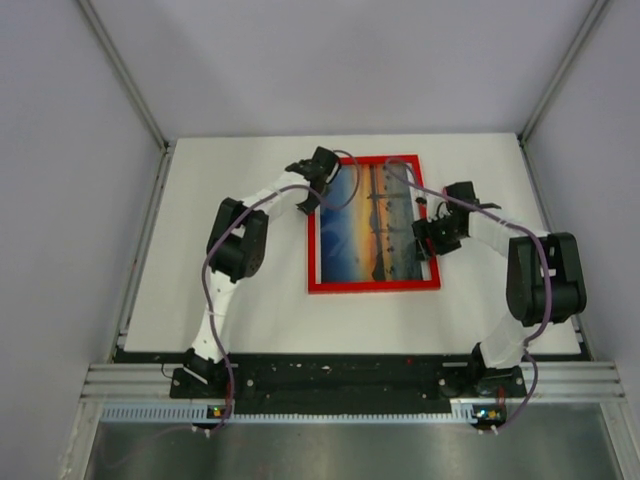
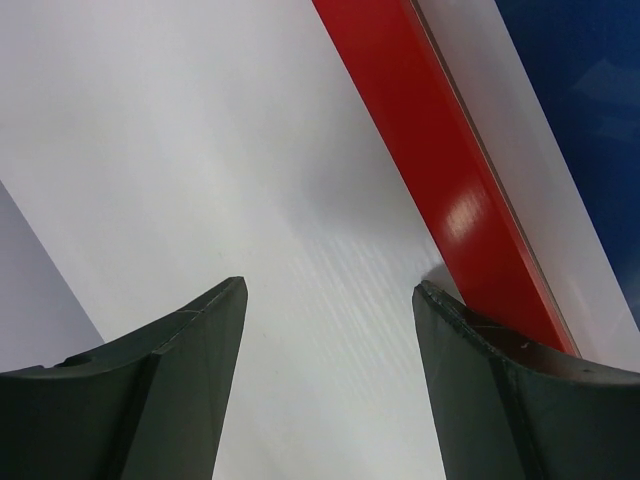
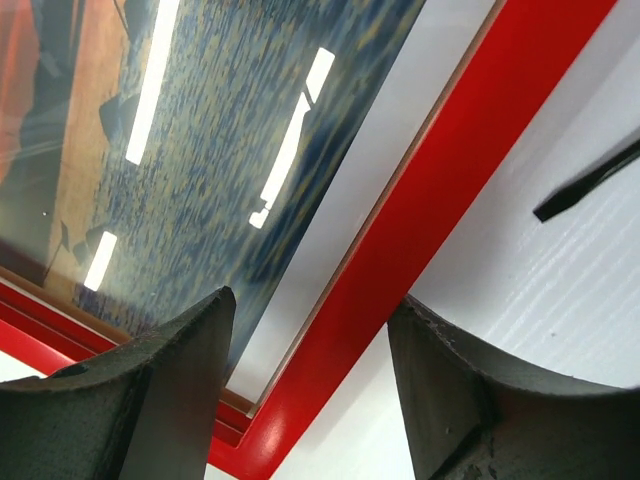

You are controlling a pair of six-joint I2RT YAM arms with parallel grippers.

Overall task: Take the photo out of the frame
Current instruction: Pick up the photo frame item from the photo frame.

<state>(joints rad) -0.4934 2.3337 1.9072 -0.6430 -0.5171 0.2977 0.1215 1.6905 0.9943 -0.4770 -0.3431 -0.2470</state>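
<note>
So, the frame [image 1: 372,285] is laid flat on the white counter [image 1: 270,320], about mid-counter and a bit toward the far side. The photo [image 1: 370,225] is seated inside it, sunset side up.

The left pincer [image 1: 312,195] is parked at the frame's far-left corner. In the left wrist view its fingers [image 2: 170,400] are spread apart with only bare counter between them. The right-hand finger is just beside the outer edge of the red bar [image 2: 450,170]; whether it's actually touching can't be told.

The right pincer [image 1: 428,240] is held over the frame's right side. In the right wrist view it's also spread apart, with the red bar [image 3: 450,170] running between the two fingers [image 3: 150,400]. One finger is over the print [image 3: 230,150], the other over the counter. Nothing is clamped. Bright strip reflections are seen across the print's surface.
</note>
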